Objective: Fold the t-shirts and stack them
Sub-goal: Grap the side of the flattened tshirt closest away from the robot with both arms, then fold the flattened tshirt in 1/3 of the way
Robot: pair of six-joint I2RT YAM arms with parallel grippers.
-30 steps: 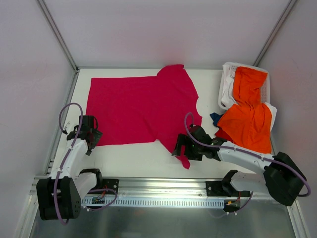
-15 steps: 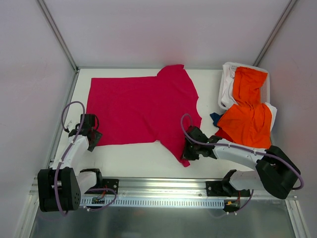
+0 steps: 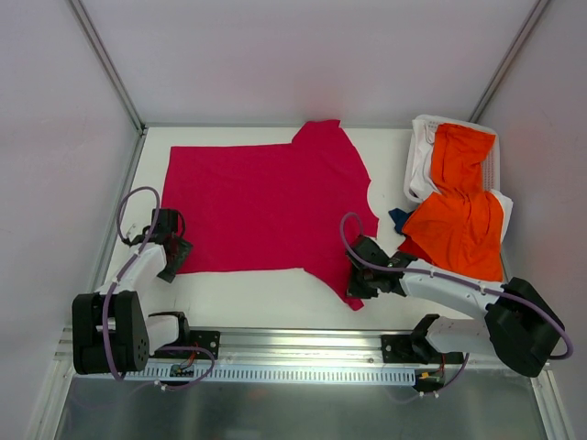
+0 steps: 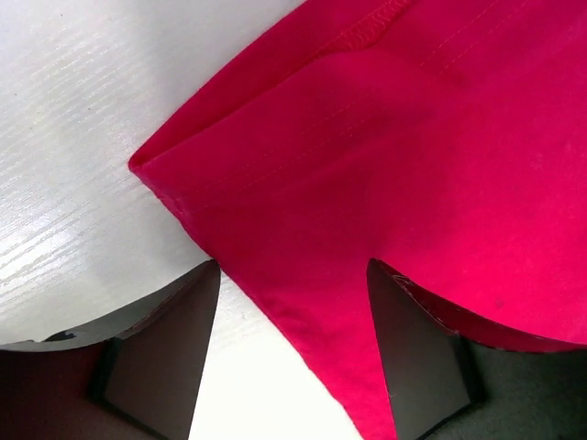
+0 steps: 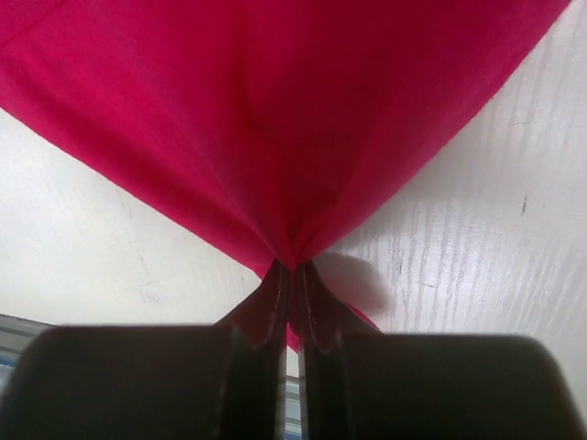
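The crimson t-shirt lies spread flat across the middle of the table. My right gripper is shut on its near right sleeve tip, and the cloth bunches into the closed jaws of the right gripper. My left gripper sits at the shirt's near left hem corner. In the left wrist view the left gripper stands open, with the hem edge lying between its fingers and not pinched. The orange t-shirt lies crumpled at the right.
A white basket stands at the back right, with the orange shirt draped over it. A bit of blue cloth peeks out beside it. Enclosure walls run along the left, back and right of the table.
My right gripper has shut on the crimson sleeve tip and drawn it a little toward the near right. The left gripper has come down slightly at the hem corner.
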